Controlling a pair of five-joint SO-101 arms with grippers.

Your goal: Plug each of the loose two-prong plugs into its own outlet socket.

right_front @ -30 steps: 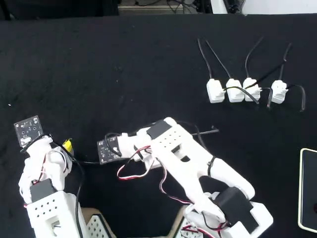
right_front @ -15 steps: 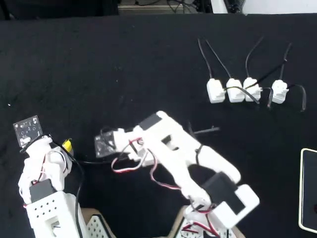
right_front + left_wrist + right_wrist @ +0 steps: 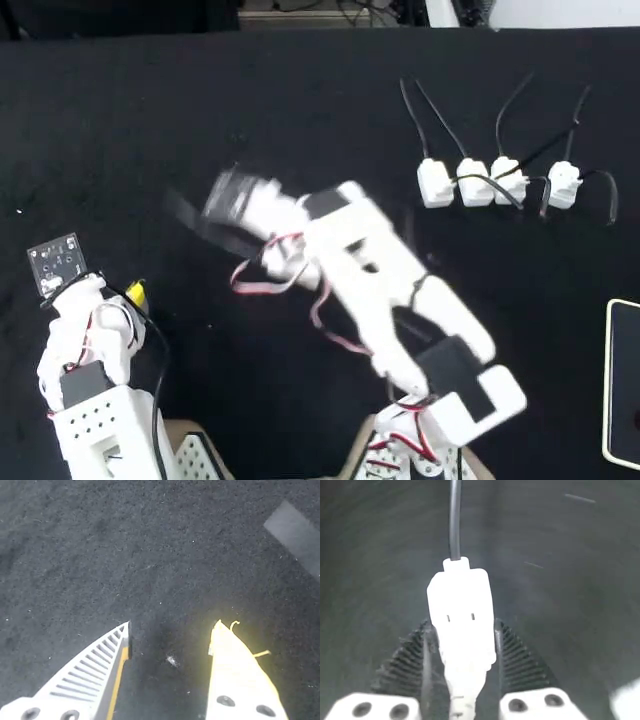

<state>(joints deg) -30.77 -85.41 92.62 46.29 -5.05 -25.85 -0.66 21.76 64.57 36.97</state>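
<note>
1. Right gripper (image 3: 462, 626) is clenched on a white plug (image 3: 461, 600). Its ridged pads (image 3: 407, 655) pinch both flanks of the body, and the black cord (image 3: 454, 520) runs straight out of the plug's far end. The prongs are hidden.
2. Over the last second this arm has swung from the front middle of the table (image 3: 120, 120) toward its centre. The wrist is smeared with motion in the high view, so the plug looks lifted off the cloth and in transit.
3. Left gripper (image 3: 172, 624) is released, jaws spread with nothing between them, over bare black cloth at the front left corner. That arm has not shifted.
4. Four white outlet sockets (image 3: 474, 183) sit in a row near the far right corner, each with dark leads. They are unmoved and well apart from the carried plug.
5. The pick-up appears done. What remains is likely a swing rightward to the row and squaring the prongs to a socket. Which sockets are free cannot be told.
</note>
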